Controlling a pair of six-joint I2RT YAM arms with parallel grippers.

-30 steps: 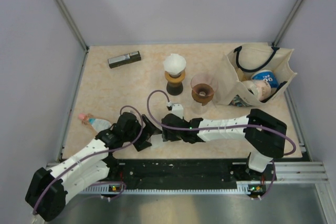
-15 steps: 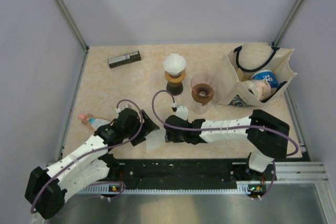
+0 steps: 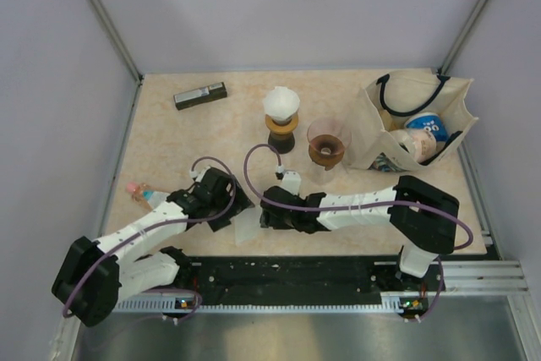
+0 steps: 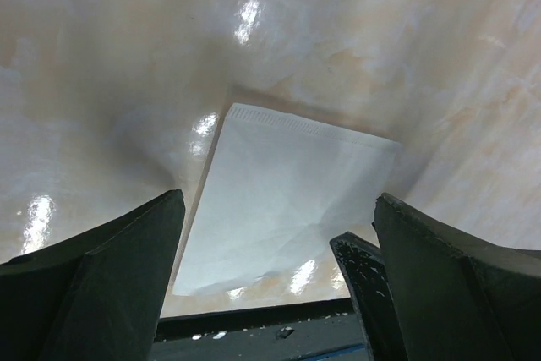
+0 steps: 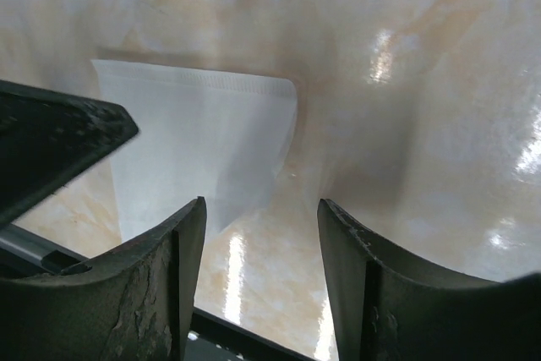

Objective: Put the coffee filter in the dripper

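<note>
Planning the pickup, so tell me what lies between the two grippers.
The coffee filter, lying flat on the table. The top view shows it between the left gripper and the right gripper, both open.

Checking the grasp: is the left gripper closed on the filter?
No, the left gripper stands wide open, and the filter lies flat on the table.

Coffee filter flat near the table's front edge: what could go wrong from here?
The coffee filter lies flat on the table, so the open left gripper may push it toward the front edge instead of pinching it. The right gripper stands close on the filter's other side; the two may collide.
</note>
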